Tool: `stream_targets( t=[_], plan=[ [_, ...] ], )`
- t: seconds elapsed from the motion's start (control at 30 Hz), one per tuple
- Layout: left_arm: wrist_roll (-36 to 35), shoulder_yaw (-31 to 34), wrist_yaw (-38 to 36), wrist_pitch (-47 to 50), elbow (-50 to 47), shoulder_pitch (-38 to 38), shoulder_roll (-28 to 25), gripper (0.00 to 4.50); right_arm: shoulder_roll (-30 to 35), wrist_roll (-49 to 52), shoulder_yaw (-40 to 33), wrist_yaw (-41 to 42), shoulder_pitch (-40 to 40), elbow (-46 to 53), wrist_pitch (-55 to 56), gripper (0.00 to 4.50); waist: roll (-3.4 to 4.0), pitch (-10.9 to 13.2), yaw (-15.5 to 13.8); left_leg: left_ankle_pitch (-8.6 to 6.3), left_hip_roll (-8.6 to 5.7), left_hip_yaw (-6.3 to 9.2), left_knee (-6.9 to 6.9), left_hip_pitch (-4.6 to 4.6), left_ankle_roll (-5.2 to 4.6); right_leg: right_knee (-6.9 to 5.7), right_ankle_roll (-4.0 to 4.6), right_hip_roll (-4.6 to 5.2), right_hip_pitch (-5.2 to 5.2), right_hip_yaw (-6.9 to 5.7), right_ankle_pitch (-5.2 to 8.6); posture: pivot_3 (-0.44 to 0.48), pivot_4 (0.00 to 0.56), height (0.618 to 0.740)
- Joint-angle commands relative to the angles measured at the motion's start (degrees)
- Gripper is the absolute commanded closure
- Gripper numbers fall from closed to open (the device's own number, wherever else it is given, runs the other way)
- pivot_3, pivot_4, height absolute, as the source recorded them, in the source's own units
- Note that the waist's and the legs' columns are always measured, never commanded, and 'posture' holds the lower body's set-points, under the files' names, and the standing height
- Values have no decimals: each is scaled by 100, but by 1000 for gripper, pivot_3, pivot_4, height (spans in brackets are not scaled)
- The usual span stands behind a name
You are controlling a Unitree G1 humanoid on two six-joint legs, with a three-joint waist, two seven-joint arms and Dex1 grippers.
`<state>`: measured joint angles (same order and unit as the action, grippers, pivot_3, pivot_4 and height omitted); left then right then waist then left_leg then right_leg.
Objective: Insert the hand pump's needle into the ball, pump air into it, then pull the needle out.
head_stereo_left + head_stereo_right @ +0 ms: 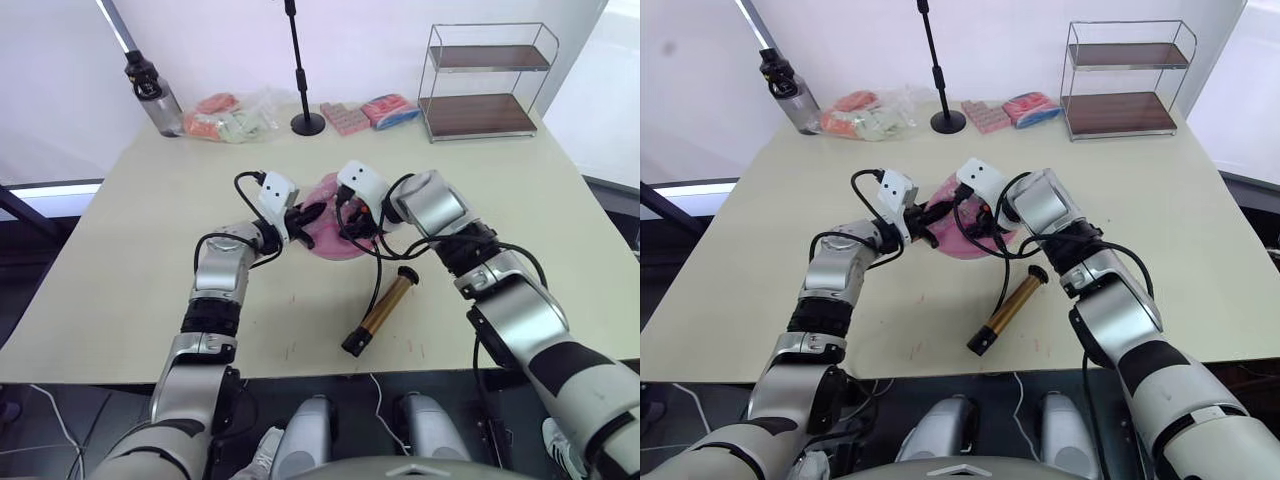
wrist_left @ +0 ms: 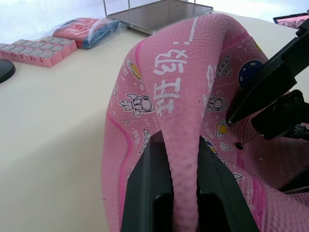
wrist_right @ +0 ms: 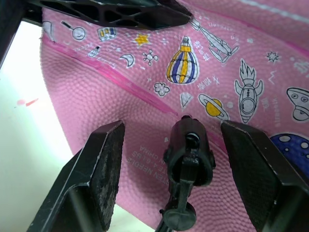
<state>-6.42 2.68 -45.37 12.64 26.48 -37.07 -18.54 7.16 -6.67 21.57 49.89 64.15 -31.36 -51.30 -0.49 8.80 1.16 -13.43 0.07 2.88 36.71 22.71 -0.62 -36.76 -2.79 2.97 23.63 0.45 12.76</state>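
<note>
Cream-coloured and mostly bare, the bench (image 1: 120,290) carries a dark water bottle (image 1: 152,92), some plastic-wrapped packets (image 1: 232,115), a black stand (image 1: 303,75) and a two-tier wire shelf (image 1: 487,82) along its far edge. Near the middle lies the ball (image 1: 330,235), pink and badly deflated, its skin folded into a ridge printed with rockets, planets and white characters. My left jaws (image 2: 175,191) are pressed together on that ridge, one black finger on each side, pinching the rubber upright. My right jaws (image 3: 176,171) hang just over the ball's other side, spread apart with the black fitting of the needle (image 3: 189,147) standing loose between them, touching neither finger. In the left wrist view the thin metal tip (image 2: 244,141) sits right at the small black valve dot (image 2: 238,144); I cannot tell whether it has gone in. A black hose (image 1: 376,283) runs from the fitting down to the hand pump (image 1: 385,308), which lies flat on the bench just beside the ball on the near side, its bronze barrel angled toward me, well apart from both jaws.
</note>
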Motion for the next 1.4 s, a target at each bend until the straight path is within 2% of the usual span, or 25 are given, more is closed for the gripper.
stream_targets(
  t=[0.03,0.4,0.7,0.8,0.87,0.9,1.4],
  plan=[
    [130,-498,-167,158,344,245,184,4500,169,143,-110,23,9,726,88,1177,9,10,-35,0,-1,7,0,8,0,3,0,0,2,-8,1,0,150,740],
    [112,-512,-128,117,408,214,194,4500,578,719,-541,-341,-693,2161,-836,1177,17,16,-92,0,-46,47,-11,20,0,21,-1,27,-5,-41,3,0,150,740],
    [136,-531,-156,66,510,150,196,4500,512,1119,-768,-895,-974,2602,-1601,1177,18,16,-97,1,-51,54,-14,23,0,22,-2,29,-10,-47,3,0,150,740],
    [140,-535,-166,49,530,143,194,4500,500,1225,-787,-1009,-951,2567,-1614,2050,18,16,-99,1,-53,54,-14,23,0,22,-2,30,-11,-48,4,0,150,740],
    [144,-537,-169,44,532,147,193,4500,500,1288,-778,-1076,-930,2538,-1615,3067,18,16,-99,1,-54,55,-14,23,-1,22,-3,30,-12,-48,4,0,150,740],
    [144,-538,-170,47,525,152,192,4500,498,1317,-771,-1109,-922,2519,-1614,3393,18,16,-99,1,-54,55,-14,23,0,22,-3,30,-12,-49,4,0,150,740],
    [144,-545,-151,91,413,252,179,4500,345,1546,-819,-1461,-733,1978,-1440,3393,18,16,-96,2,-54,56,-14,21,-1,22,-2,30,-14,-51,4,0,150,740]
  ],
)
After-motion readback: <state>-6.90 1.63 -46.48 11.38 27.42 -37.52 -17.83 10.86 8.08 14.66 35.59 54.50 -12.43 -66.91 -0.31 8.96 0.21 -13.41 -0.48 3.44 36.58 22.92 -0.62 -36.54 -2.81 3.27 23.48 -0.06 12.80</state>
